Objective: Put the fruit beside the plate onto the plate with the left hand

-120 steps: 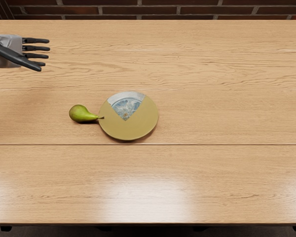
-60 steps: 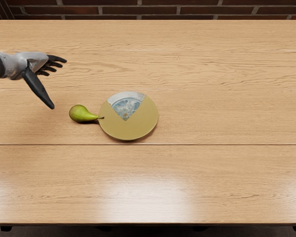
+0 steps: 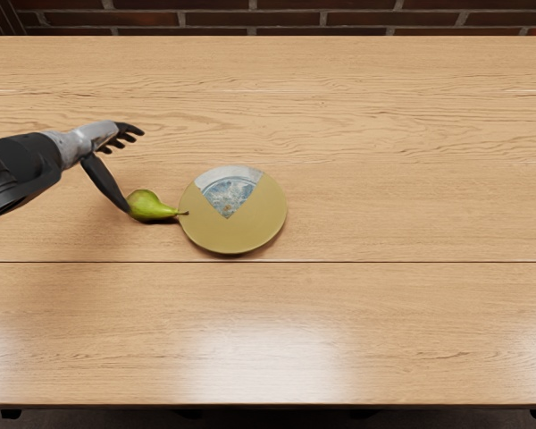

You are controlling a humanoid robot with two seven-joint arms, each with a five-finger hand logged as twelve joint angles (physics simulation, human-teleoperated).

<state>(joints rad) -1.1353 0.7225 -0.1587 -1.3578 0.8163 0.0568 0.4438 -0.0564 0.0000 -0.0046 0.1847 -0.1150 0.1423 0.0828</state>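
Wooden table (image 3: 357, 340) fills your view, its near half bare planking with a pale glare patch, and a seam runs across just in front of the work items. Beyond that seam you will find a round tan plate (image 3: 243, 229) with a blue-and-white patterned wedge at its far side. The green pear (image 3: 148, 206) lies on the tabletop just left of the plate, off it, on its side with the stem tip pointing at the plate's rim and meeting it. Your left hand (image 3: 93, 141) sits behind and left of the pear, its arm (image 3: 18, 168) entering from the left edge. The hand is spread and holds nothing: the fingers (image 3: 125, 132) fan away from you, while the long dark thumb (image 3: 105, 182) reaches down to the pear's broad end; actual contact cannot be confirmed. Farthest back, a brick wall (image 3: 295, 18) runs behind the table.
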